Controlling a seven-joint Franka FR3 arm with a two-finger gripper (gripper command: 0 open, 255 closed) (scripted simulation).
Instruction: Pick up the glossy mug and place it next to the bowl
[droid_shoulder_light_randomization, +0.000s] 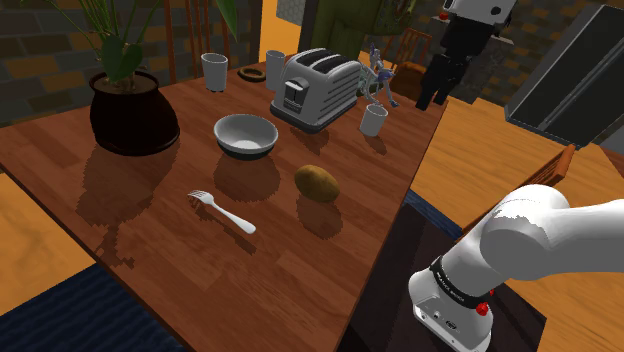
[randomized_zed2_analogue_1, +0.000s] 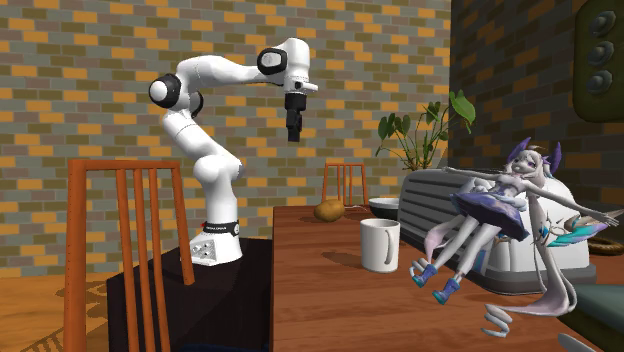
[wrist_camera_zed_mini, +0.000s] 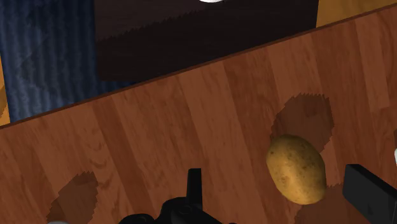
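Observation:
Three pale mugs stand on the wooden table. One mug is near the table edge by the toaster; the other two are at the far side. I cannot tell which is the glossy one. A grey-white bowl sits mid-table. My black gripper hangs high over the table's near edge, open and holding nothing. In the wrist view its fingers stand wide apart, with a potato on the table far below them.
A chrome toaster stands behind the bowl, with a figurine beside it. The potato, a fork and a dark plant pot are also on the table. A wooden chair stands near the stand.

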